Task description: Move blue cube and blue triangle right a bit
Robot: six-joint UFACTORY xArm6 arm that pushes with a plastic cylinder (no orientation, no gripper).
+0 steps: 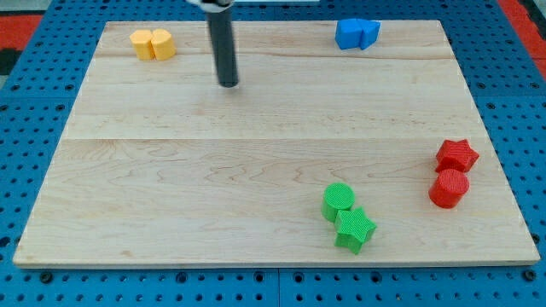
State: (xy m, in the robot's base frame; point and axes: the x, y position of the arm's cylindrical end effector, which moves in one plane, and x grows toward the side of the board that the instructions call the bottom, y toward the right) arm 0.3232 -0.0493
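The blue cube (pixel 349 34) and the blue triangle (pixel 370 31) sit touching each other near the view's top edge of the wooden board (pixel 171 170), right of centre; the cube is on the left, the triangle on the right. My tip (pixel 228 84) rests on the board well to the left of them and a little lower in the view, touching no block.
Two yellow blocks (pixel 153 43) sit together at the view's top left. A red star (pixel 456 155) and a red cylinder (pixel 449 188) are at the right edge. A green cylinder (pixel 339 201) and a green star (pixel 355 228) are near the bottom.
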